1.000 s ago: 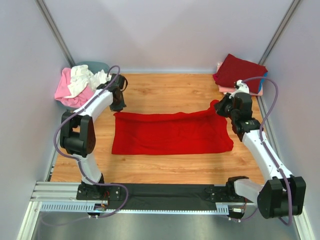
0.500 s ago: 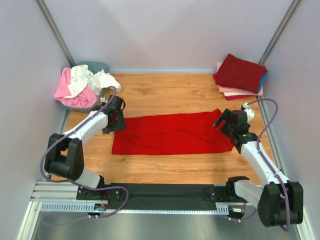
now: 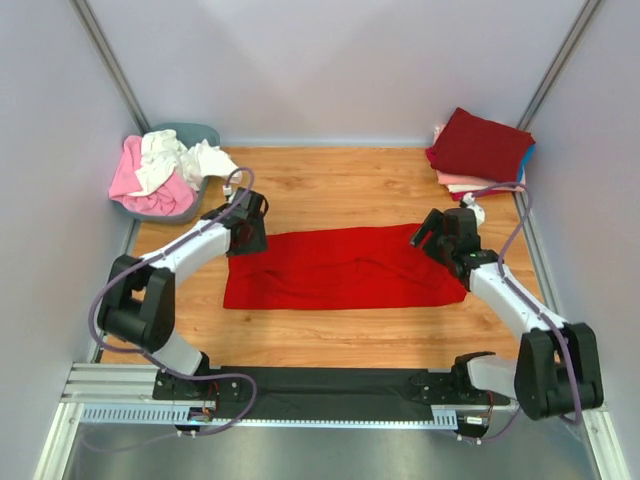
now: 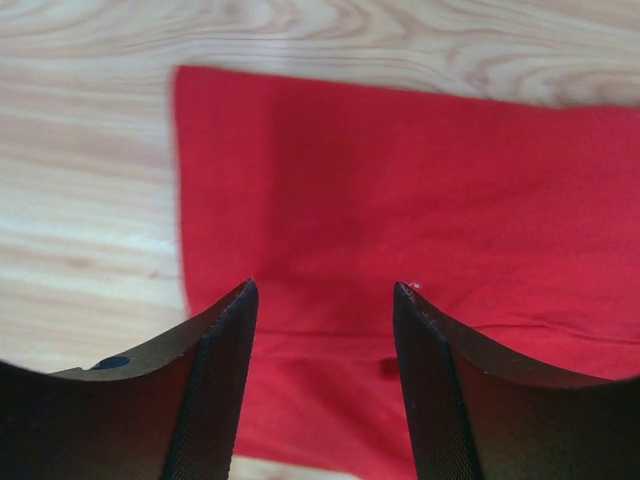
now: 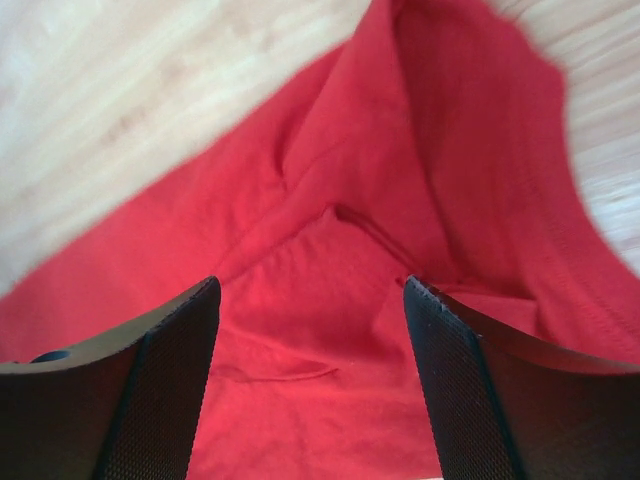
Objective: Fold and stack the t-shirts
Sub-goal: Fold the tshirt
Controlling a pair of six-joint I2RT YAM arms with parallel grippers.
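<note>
Tabletop (image 3: 330,190) wooden, walls (image 3: 330,70) pale, red t-shirt (image 3: 340,270) spread.

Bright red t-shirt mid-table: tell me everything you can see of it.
The bright red t-shirt is plain soft cloth with no print visible. It lies flat on the wooden table as a long band running left to right, apparently folded over. Its left edge is straight. The right end is rumpled, with creases and a raised fold. The left claw hangs open over the left end and the right claw open over the right end. Neither grips it.
</note>
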